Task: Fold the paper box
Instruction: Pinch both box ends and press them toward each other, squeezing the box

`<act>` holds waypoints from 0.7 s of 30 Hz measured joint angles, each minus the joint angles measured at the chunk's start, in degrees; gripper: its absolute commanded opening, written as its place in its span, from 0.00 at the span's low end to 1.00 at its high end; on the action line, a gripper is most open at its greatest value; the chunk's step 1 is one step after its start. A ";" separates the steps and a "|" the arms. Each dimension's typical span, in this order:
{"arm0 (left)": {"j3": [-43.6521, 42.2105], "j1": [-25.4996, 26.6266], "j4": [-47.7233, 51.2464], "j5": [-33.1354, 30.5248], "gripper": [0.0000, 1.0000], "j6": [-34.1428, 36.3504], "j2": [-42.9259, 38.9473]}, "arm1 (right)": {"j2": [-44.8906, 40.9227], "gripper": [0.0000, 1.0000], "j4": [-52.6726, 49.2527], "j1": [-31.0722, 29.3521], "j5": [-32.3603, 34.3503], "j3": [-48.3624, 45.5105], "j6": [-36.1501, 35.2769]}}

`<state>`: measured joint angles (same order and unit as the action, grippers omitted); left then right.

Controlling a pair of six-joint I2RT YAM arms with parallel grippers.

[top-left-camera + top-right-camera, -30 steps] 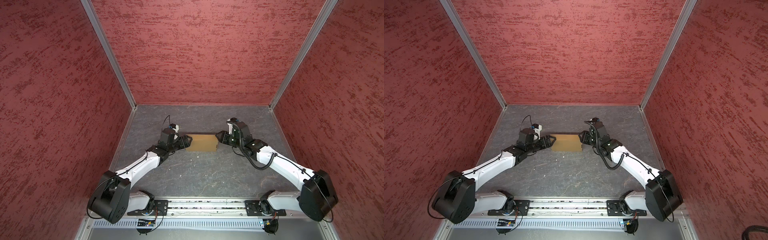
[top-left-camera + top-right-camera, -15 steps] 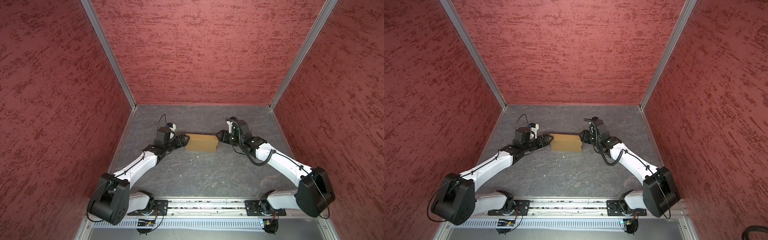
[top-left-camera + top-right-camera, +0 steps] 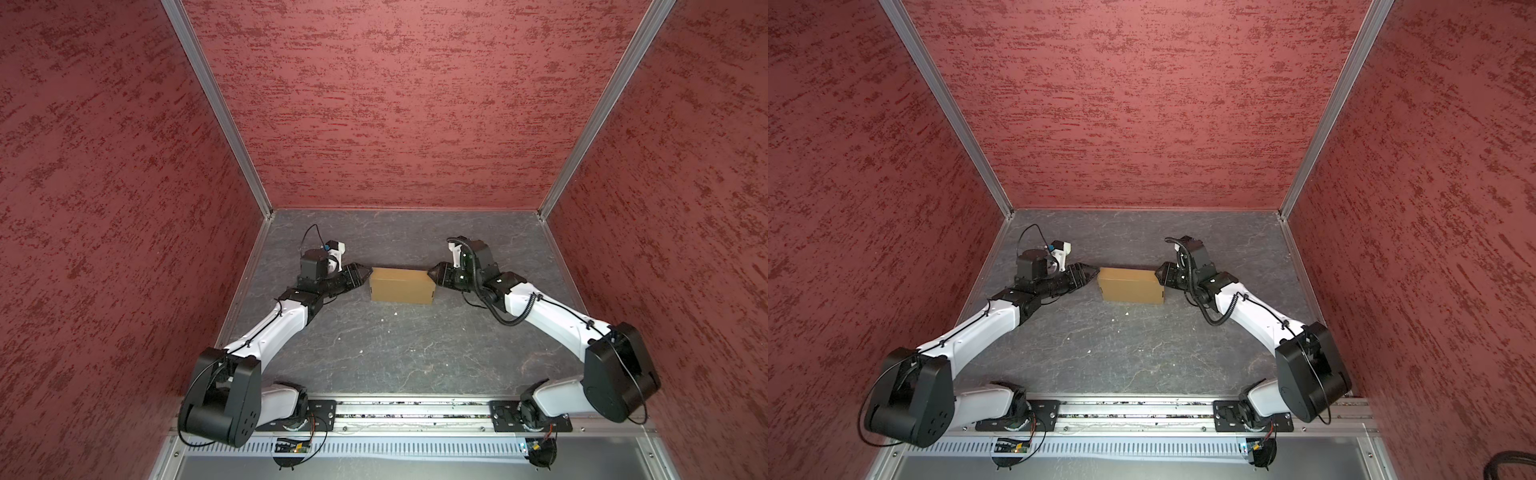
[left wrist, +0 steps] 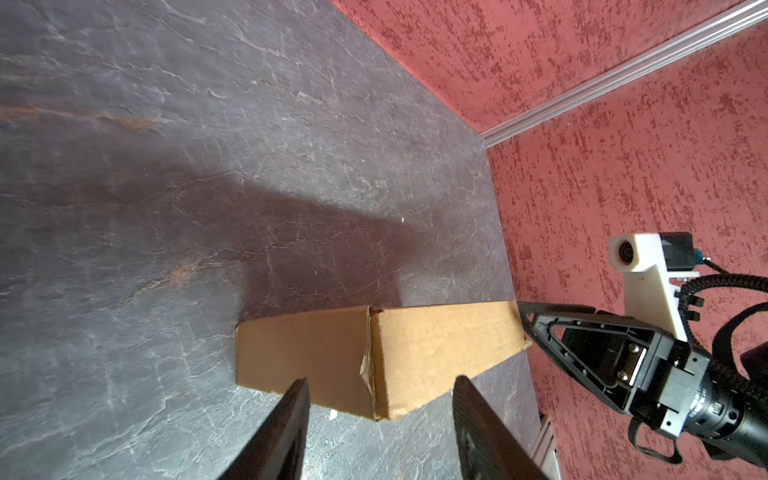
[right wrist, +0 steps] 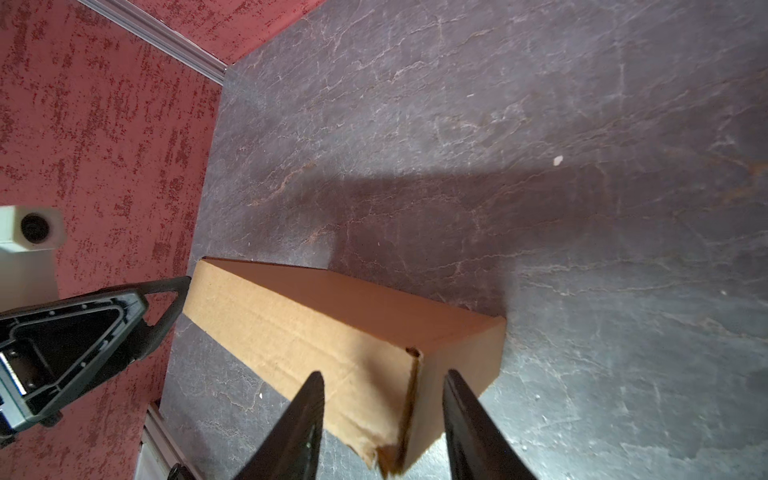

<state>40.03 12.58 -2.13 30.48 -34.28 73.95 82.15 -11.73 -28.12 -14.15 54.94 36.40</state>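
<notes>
Left gripper (image 3: pixel 367 272), jaws part-open and empty, sits at 1 end of the paper box (image 3: pixel 401 286). The box lies closed toward the back of the table (image 3: pixel 415 345), long axis left-right. Right gripper (image 3: pixel 430 275), jaws likewise apart, sits at the other end. Uneven pushing from the 2 ends could skew or buckle the box.

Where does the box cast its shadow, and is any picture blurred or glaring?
Left wrist view: the box throws a broad, soft-edged shadow on the table beyond it; one face is lit, the next dim. Right wrist view: the same broad shadow; the box's nearest corner looks slightly soft. Both top views: sharp, even light, no glare.
</notes>
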 measured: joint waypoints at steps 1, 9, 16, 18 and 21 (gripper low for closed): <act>0.00 -0.02 -0.59 0.70 0.53 -0.02 0.85 | 0.17 0.48 0.31 0.00 -0.15 -0.09 0.02; -0.02 -0.04 -4.24 2.80 0.49 -0.87 5.46 | 0.44 0.45 1.29 0.15 -0.98 -1.55 0.17; -0.72 -0.04 -7.48 3.02 0.41 -1.11 6.69 | 2.05 0.38 5.33 0.50 -2.14 -2.51 0.72; -0.98 -0.04 -8.66 3.08 0.38 -1.25 7.08 | 2.27 0.35 6.80 0.59 -2.38 -2.95 1.05; -1.53 -0.02 -10.99 3.15 0.34 -1.31 7.85 | 2.29 0.30 9.16 0.90 -2.80 -3.91 1.51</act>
<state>38.50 12.56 -13.13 33.63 -35.59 81.80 84.44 -2.57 -27.22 -16.95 51.03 37.91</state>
